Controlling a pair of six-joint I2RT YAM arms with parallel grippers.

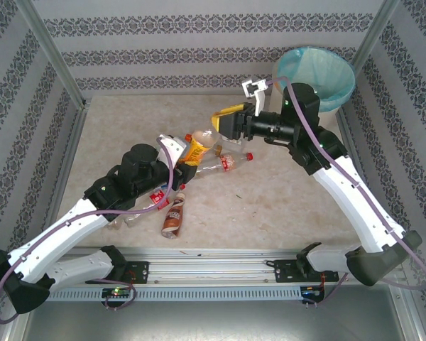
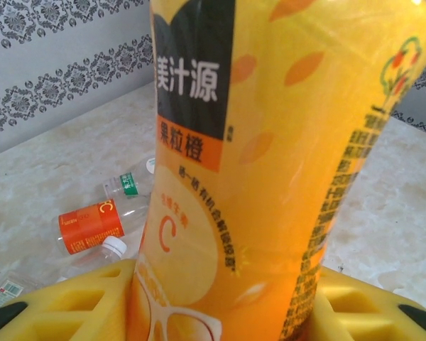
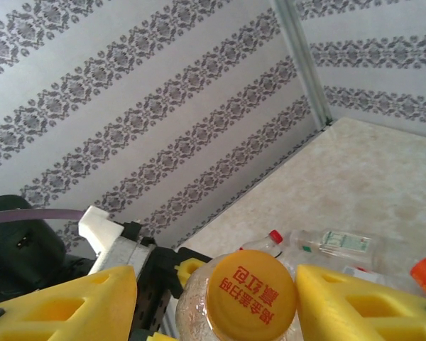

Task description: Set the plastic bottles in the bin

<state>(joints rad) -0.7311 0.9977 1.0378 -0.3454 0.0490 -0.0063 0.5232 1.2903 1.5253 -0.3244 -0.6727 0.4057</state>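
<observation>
Two hands [image 2: 224, 284] [image 3: 214, 291], one bottle [image 2: 270, 142] [image 3: 250, 298] between them; one bin [image 1: 284, 67].

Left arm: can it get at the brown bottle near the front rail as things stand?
Probably not yet: its jaws are shut on the orange bottle, so they are not free. The brown bottle itself lies uncovered close by.

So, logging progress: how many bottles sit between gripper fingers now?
1: an orange juice bottle clamped in the left gripper, its orange cap inside the open right gripper.
</observation>
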